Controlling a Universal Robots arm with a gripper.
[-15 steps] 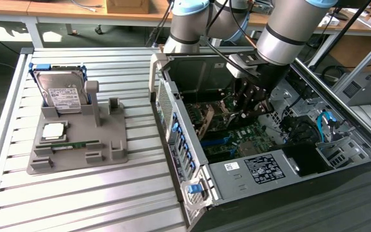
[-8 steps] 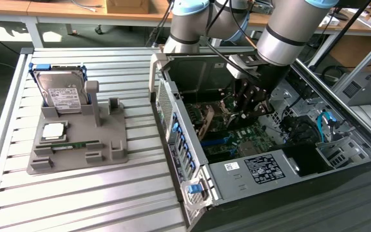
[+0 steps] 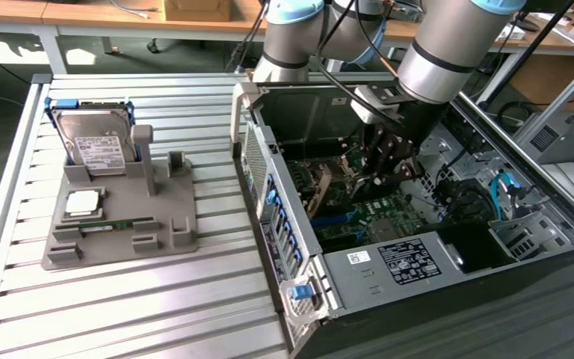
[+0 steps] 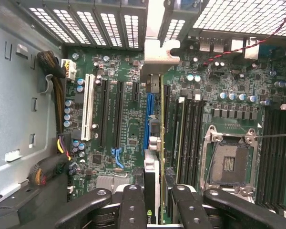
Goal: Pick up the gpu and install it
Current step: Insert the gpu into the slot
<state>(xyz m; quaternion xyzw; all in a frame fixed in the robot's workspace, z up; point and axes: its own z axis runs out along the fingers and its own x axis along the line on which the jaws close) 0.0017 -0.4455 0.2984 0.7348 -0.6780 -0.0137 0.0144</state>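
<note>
My gripper [image 4: 152,202], low in the middle of the wrist frame, is clenched on the gpu [image 4: 155,138], which hangs edge-on down inside the open computer case [image 3: 267,161], its silver bracket [image 4: 159,50] reaching the slotted back wall at the top of that frame. In the exterior frame the gripper [image 3: 382,176] sits centre-right, deep in the case over the motherboard [image 4: 119,119]. The card stands just beside the blue slot [image 4: 149,112]; whether its edge is already in a slot I cannot tell. My worry is a card slightly off line: pressed down that way, it could jam on the slot's lip or catch the bracket on the back wall. Close around it are black slots, a white slot [image 4: 89,107] and the empty processor socket [image 4: 229,162] at lower right. At the exterior frame's left, a grey holder [image 3: 117,224] keeps a hard drive [image 3: 96,142] and a green memory stick [image 3: 117,224].
</note>
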